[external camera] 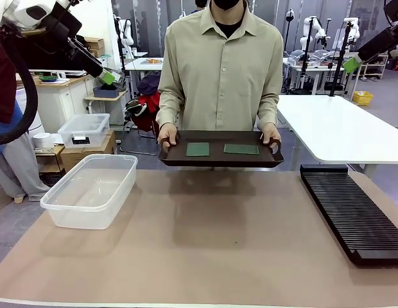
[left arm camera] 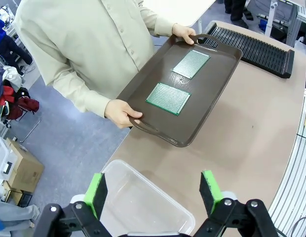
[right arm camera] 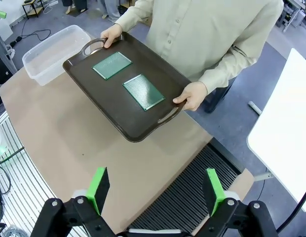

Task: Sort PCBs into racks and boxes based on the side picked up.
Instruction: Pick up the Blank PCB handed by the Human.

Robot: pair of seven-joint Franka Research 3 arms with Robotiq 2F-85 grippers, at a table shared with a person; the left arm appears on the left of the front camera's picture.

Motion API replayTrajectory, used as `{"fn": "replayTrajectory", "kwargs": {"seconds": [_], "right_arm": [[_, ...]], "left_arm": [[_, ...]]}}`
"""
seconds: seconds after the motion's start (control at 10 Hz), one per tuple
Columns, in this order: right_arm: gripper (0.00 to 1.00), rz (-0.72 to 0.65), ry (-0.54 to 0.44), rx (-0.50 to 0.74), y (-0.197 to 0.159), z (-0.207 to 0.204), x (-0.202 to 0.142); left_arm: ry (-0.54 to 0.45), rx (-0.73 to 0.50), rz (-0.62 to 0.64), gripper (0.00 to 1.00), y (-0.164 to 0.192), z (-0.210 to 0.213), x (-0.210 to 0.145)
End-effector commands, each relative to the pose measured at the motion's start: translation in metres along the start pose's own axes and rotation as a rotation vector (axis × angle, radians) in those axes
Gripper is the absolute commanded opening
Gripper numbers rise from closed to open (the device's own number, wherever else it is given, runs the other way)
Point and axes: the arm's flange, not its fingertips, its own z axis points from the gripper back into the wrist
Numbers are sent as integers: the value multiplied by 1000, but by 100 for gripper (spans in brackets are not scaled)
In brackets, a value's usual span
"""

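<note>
Step in hand: opening of the sort, by my reading. Both boards sit on the tray, none picked, none filed.
Next move calls for: one arm to reach forward and down to the tray and pinch a board by an edge. A thin board lying flat gives the pads little to bite on, and the tray is hand-held, so it may shift.
Left gripper (left arm camera: 153, 191): fingers spread wide, green pads well apart, nothing between them. Arm raised high on its own side, wrist tipped down and forward.
Right gripper (right arm camera: 157, 191): same, spread wide and empty. Arm raised high on the right, wrist tipped down toward the table (external camera: 237, 244).
Under left gripper: clear tub (left arm camera: 124, 169), directly below the pads. Nothing shows inside it.
Under right gripper: black slotted rack (right arm camera: 192, 197), directly below. Slots bare where visible.
Ahead of both grippers: dark brown tray (left arm camera: 212, 94), held level above the far table edge, well apart from either gripper.
PCBs: two oblong boards of about the same size lie flat on the tray, side by side, not touching. One is nearer the left gripper, the other nearer the right.
Beyond the tray: person standing at the far side, one hand (left arm camera: 121, 112) on the tub-side handle, other hand (left arm camera: 185, 33) on the rack-side handle.
</note>
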Motion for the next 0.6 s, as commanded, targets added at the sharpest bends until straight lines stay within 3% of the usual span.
{"fn": "replayTrajectory", "kwargs": {"seconds": [0.0, 0.5], "right_arm": [[100, 5, 3, 3, 0, -1, -4], [100, 5, 3, 3, 0, -1, -4]], "left_arm": [[0, 1, 8, 100, 1, 0, 0], [0, 1, 8, 100, 1, 0, 0]]}}
